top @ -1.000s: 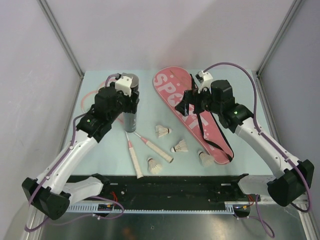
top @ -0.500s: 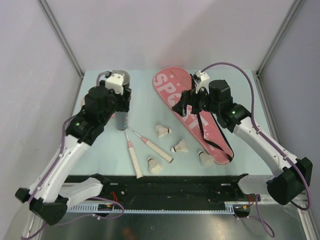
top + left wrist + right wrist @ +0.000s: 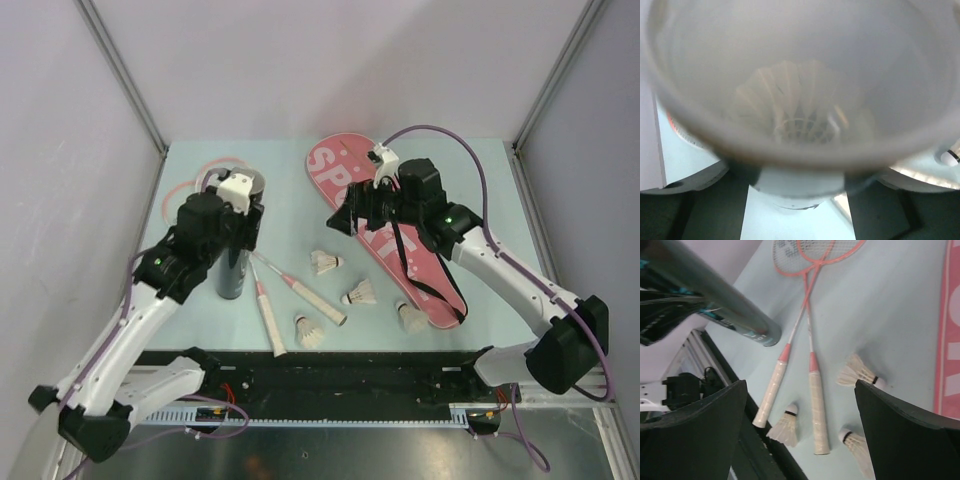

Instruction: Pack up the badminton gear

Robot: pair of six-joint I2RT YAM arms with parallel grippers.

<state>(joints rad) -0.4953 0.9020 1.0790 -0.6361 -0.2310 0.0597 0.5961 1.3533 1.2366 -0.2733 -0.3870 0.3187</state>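
Observation:
My left gripper (image 3: 238, 238) is shut on the black tube (image 3: 232, 270) and holds it upright, open end up, at the left. The left wrist view looks into the tube (image 3: 800, 65), and a white shuttlecock (image 3: 792, 107) sits inside. My right gripper (image 3: 345, 220) is open and empty, above the left edge of the pink SPORT bag (image 3: 335, 165). Two pink rackets lie with their white handles (image 3: 270, 318) (image 3: 318, 298) towards me, their heads (image 3: 185, 195) partly under the left arm. Several shuttlecocks (image 3: 325, 263) (image 3: 360, 294) (image 3: 310, 332) lie loose; one (image 3: 412, 318) rests by the bag's strap (image 3: 425, 288).
In the right wrist view my open gripper (image 3: 800, 385) looks down on the racket handles (image 3: 818, 410), three shuttlecocks (image 3: 857, 372) (image 3: 782, 427) (image 3: 857, 447), the tube (image 3: 725, 305) and the bag's edge (image 3: 952, 330). A black rail (image 3: 340, 370) runs along the near edge. Walls close in left and right.
My left arm has carried the tube towards me and to the left. My right gripper has swung left, from over the bag's middle to its left edge.

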